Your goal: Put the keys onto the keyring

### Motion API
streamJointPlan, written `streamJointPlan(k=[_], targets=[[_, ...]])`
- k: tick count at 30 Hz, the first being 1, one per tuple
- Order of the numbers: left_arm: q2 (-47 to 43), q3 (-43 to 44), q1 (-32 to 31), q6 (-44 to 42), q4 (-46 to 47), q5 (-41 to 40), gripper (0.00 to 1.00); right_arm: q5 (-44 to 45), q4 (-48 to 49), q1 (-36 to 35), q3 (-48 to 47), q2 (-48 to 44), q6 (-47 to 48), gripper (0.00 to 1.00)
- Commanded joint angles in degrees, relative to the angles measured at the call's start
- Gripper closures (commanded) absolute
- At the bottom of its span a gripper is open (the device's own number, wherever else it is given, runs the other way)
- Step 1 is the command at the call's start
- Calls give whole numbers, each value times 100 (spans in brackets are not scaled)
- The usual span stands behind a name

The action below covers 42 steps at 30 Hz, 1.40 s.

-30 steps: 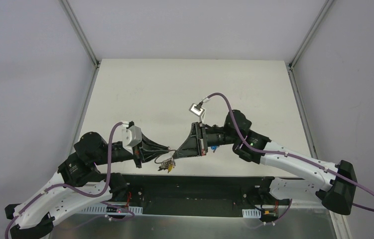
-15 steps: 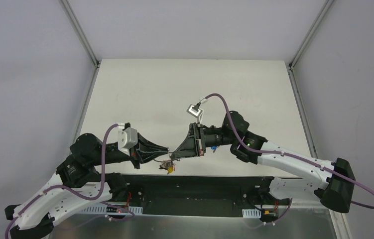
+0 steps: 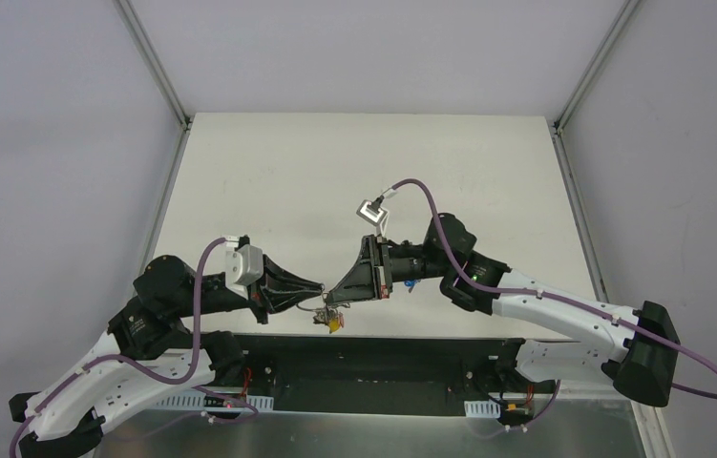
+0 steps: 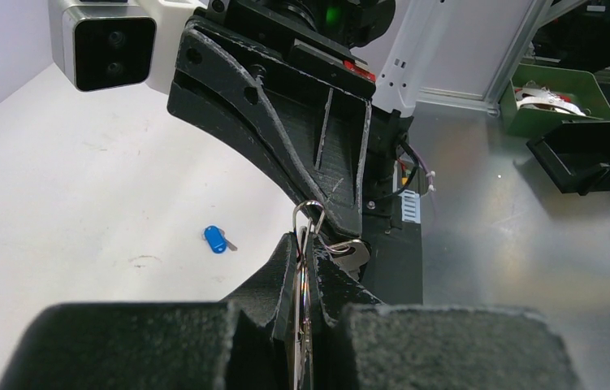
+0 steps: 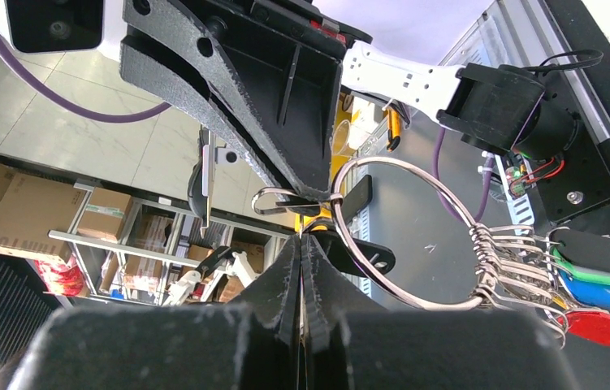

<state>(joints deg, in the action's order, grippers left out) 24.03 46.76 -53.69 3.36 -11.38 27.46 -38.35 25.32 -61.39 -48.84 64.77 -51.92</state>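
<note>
Keyring hanging between the arms, above table | left gripper pinching it edge-on, steadying it for threading | right gripper shut, its tips at the same part of the rim | blue key lying on table behind, waiting its turn

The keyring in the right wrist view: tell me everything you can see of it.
The keyring is a large, thin loop of silver metal, held in the air and facing the right wrist camera. The left gripper clamps its rim, so the left wrist view shows it edge-on. The right gripper is shut, with its tips at that same part of the rim. On the opposite side hang small rings carrying green, blue and red plastic tabs.
</note>
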Motion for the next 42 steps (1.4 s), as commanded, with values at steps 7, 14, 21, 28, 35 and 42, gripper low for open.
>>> streamJointPlan(k=[7, 14, 21, 28, 35, 42], targets=[[-1, 220, -34, -39, 510, 327, 100, 103, 667, -31, -39, 25, -138, 100], [-5, 198, -39, -23, 557, 416, 100, 150, 709, -30, -20, 60, -172, 100], [-14, 187, -41, 6, 601, 548, 100, 292, 797, -24, 31, 80, -208, 100], [-139, 119, -35, 42, 695, 583, 100, 527, 1193, 6, 222, 129, -477, 100], [-206, 17, -39, 48, 845, 595, 100, 677, 1710, 16, 366, 238, -818, 100], [-121, 0, -37, 28, 917, 629, 100, 619, 2067, 15, 270, 479, -1032, 100]])
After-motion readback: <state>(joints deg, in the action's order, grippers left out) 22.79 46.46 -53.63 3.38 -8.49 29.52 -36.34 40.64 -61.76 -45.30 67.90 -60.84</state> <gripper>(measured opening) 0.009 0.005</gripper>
